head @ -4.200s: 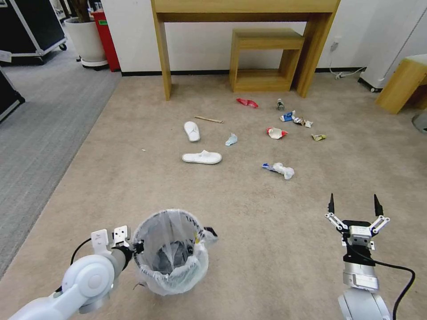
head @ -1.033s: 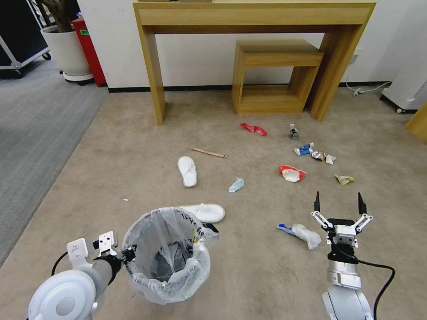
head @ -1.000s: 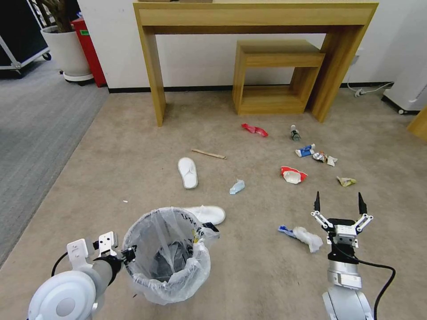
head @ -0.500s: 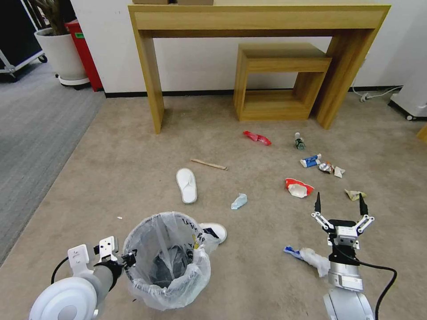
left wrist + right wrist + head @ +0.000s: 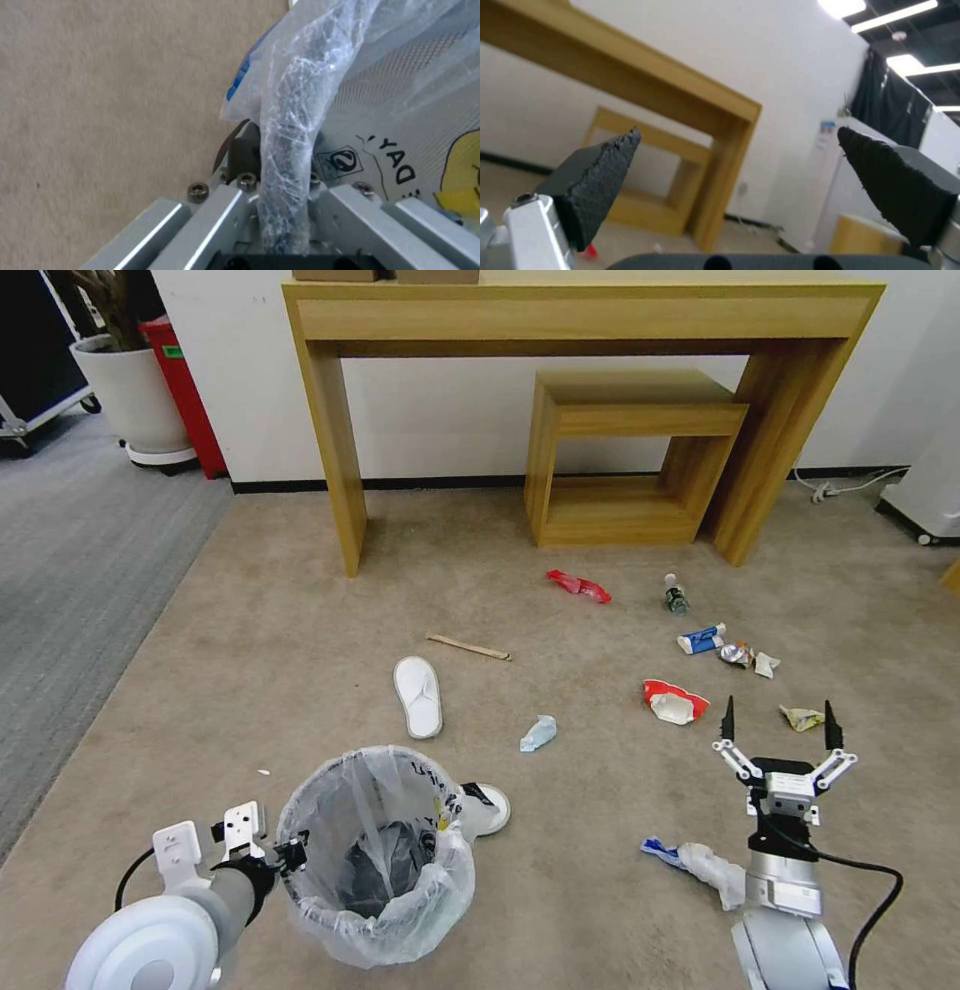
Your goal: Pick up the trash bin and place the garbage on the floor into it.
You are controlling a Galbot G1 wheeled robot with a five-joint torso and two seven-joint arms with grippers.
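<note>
Beige carpet (image 5: 300, 600) before a wooden console table (image 5: 580, 315) holds the trash bin (image 5: 375, 860), its bag-wrapped rim clamped by the left gripper (image 5: 290, 853); the left wrist view shows the fingers (image 5: 240, 153) pinching that rim and the letters "DAY" on the liner. Ahead lies the garbage (image 5: 675, 705), the right gripper (image 5: 778, 728) poised above it, fingers spread wide.

Head cam looks down; wrist cams close, right shows desk (image 5: 580, 315).
</note>
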